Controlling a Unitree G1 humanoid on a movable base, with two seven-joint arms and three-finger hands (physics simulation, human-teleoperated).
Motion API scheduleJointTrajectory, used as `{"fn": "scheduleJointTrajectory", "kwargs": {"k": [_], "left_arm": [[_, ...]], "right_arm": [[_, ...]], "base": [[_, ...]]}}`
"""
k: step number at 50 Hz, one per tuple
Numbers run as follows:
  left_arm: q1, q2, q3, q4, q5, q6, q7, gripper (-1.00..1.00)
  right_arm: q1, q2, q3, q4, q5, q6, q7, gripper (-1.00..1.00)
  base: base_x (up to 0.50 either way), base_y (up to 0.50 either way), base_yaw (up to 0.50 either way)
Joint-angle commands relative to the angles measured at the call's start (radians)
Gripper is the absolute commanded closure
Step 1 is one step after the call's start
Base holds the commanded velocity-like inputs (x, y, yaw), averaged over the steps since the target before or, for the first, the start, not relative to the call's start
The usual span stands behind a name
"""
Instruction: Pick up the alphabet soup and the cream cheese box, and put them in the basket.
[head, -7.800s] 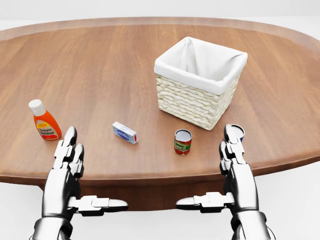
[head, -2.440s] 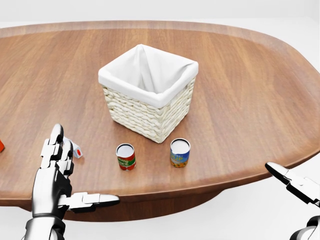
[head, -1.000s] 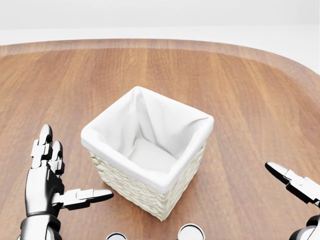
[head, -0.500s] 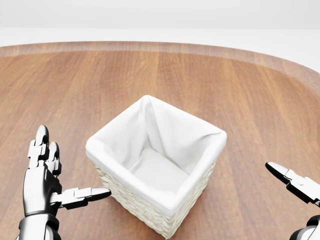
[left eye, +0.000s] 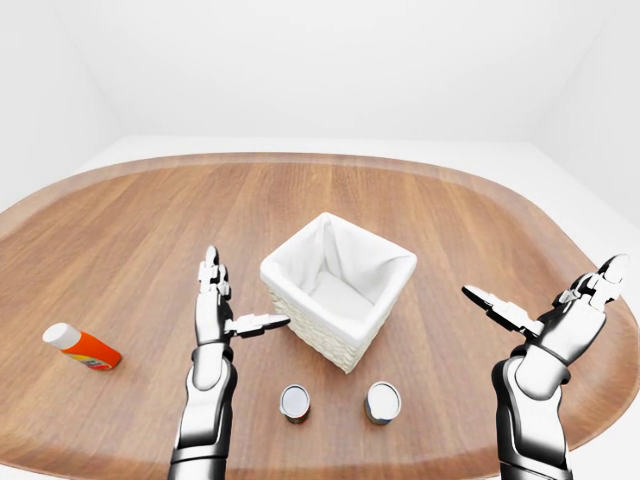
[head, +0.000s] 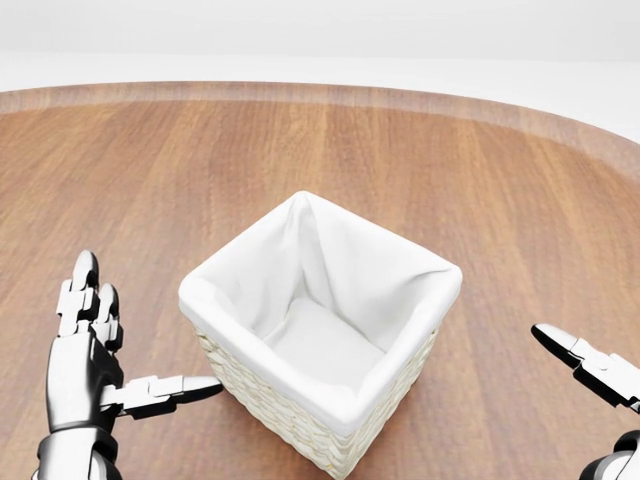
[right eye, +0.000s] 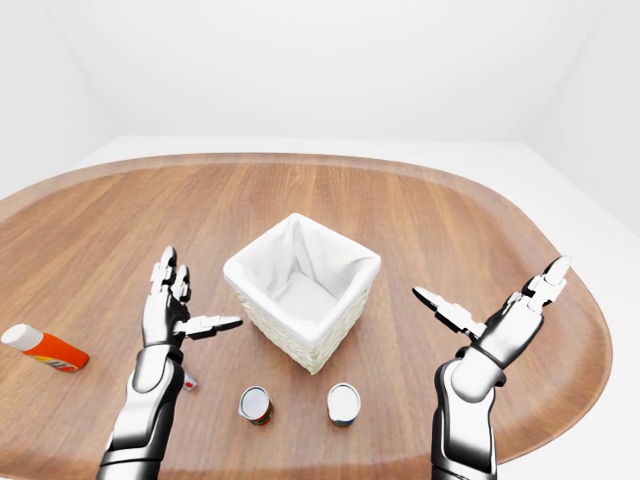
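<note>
At the centre of your head view sits the basket (head: 330, 400), a square box of pale woven wicker with a white cloth liner folded over its rim, nothing inside it. That view shows only the basket, the brown wood-grain bench (head: 520, 200) and your two hands; both cans fall below its lower edge.

Your eye views show more. Two cans stand upright near the lower middle of the frame, below the basket: one with a red and green label (right eye: 255, 405) to the left, one with a blue and yellow label (right eye: 342, 403) to the right. No lettering on either can be read, so you cannot tell which is the alphabet soup. Only the right-eye view shows a small white corner with a red mark (right eye: 189, 381) peeking out beside your left forearm; it is too small to identify. An orange bottle with a white cap (left eye: 82, 347) stands upright at the far left.

Your left hand (left eye: 214, 308) is raised beside the basket, fingers straight up, thumb pointing at the wicker, holding nothing. Your right hand (right eye: 495, 320) is spread wide at the right, also holding nothing.
</note>
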Motion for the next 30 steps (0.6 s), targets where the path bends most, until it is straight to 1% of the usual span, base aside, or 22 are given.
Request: {"fn": "scheduleJointTrajectory", "kwargs": {"k": [1,3,4,5,7,8,9,10,11,12,13,14,15,16,17,19,21,22,23,25,27,30], "left_arm": [[0.001,0.000,0.009,-0.034,-0.007,0.038,0.005,-1.00],[0.003,0.001,0.010,-0.047,0.007,0.057,0.023,-1.00],[0.003,0.004,0.005,-0.051,0.023,0.069,0.027,-1.00],[0.000,0.007,0.003,-0.044,0.045,0.060,0.037,-1.00],[0.002,0.014,-0.002,-0.053,0.101,0.084,0.059,-1.00],[0.006,0.016,-0.005,-0.071,0.120,0.127,0.058,-1.00],[0.011,0.014,-0.008,-0.083,0.129,0.125,0.052,-1.00],[0.018,0.017,-0.015,-0.089,0.159,0.109,0.054,-1.00],[0.025,0.016,-0.017,-0.103,0.184,0.111,0.060,-1.00],[0.031,0.013,-0.017,-0.114,0.199,0.117,0.062,-1.00],[0.047,0.012,-0.020,-0.146,0.221,0.149,0.058,-1.00],[0.049,0.013,-0.018,-0.137,0.232,0.137,0.058,-1.00],[0.062,0.009,-0.016,-0.155,0.239,0.136,0.058,-1.00],[0.069,0.009,-0.017,-0.168,0.258,0.138,0.060,-1.00],[0.086,0.004,-0.015,-0.201,0.261,0.151,0.056,-1.00],[0.101,0.004,-0.017,-0.234,0.305,0.158,0.064,-1.00],[0.110,-0.004,-0.016,-0.257,0.303,0.158,0.052,-1.00],[0.118,-0.003,-0.021,-0.271,0.324,0.158,0.055,-1.00],[0.139,-0.002,-0.034,-0.321,0.374,0.158,0.059,-1.00],[0.150,-0.007,-0.032,-0.342,0.395,0.158,0.055,-1.00],[0.161,-0.009,-0.019,-0.374,0.384,0.158,0.028,-1.00],[0.169,-0.015,-0.001,-0.443,0.397,0.158,0.013,-1.00]], "right_arm": [[-0.003,-0.002,0.000,0.009,-0.001,-0.004,0.000,-1.00],[-0.005,-0.003,0.000,0.019,0.000,-0.012,0.000,-1.00],[-0.004,-0.004,0.000,0.015,0.000,-0.009,0.000,-1.00],[-0.003,-0.003,0.000,0.005,0.000,0.000,0.000,-1.00],[-0.004,-0.004,0.000,0.015,-0.003,-0.008,0.000,-1.00],[-0.004,-0.003,0.002,0.013,-0.004,-0.005,0.000,-1.00],[-0.004,-0.003,0.002,0.012,-0.004,-0.005,0.000,-1.00],[-0.003,-0.003,0.002,0.009,-0.004,-0.004,0.000,-1.00],[-0.002,-0.003,0.002,0.006,-0.005,0.000,0.000,-1.00],[-0.002,-0.002,0.001,0.005,-0.005,0.000,0.000,-1.00],[-0.006,-0.004,0.000,0.022,-0.004,-0.013,0.000,-1.00],[-0.006,-0.004,0.000,0.023,-0.003,-0.013,0.000,-1.00],[-0.005,-0.004,0.000,0.020,-0.002,-0.010,0.000,-1.00],[-0.006,-0.005,0.000,0.022,-0.002,-0.012,0.000,-1.00],[-0.005,-0.004,0.001,0.021,-0.003,-0.013,0.000,-1.00],[-0.003,-0.004,0.002,0.014,-0.004,-0.010,0.000,-1.00],[-0.006,-0.005,-0.003,0.020,0.000,-0.013,0.000,-1.00],[-0.006,-0.005,-0.003,0.021,0.000,-0.013,0.000,-1.00],[-0.006,-0.005,-0.003,0.012,0.001,-0.003,0.000,-1.00],[-0.006,-0.005,-0.002,0.024,0.000,-0.016,0.000,-1.00],[-0.002,-0.003,0.000,0.007,-0.002,-0.005,0.000,-1.00],[-0.002,-0.002,-0.001,0.005,-0.002,-0.004,0.000,-1.00]], "base": [[0.00,0.00,0.00],[0.00,0.00,0.00],[0.00,0.00,0.00],[0.00,0.00,0.00],[0.00,0.00,0.00],[0.00,0.00,0.00],[0.00,0.00,0.00],[0.00,0.00,0.00],[0.00,0.00,0.00],[0.00,0.00,0.00],[0.00,0.00,0.00],[0.00,0.00,0.00],[0.00,0.00,0.00],[0.00,0.00,0.00],[0.00,0.00,0.00],[0.00,0.00,0.00],[0.00,0.00,0.00],[0.00,0.00,0.00],[0.00,0.00,0.00],[0.00,0.00,0.00],[0.00,0.00,0.00],[0.00,0.00,0.00]]}}
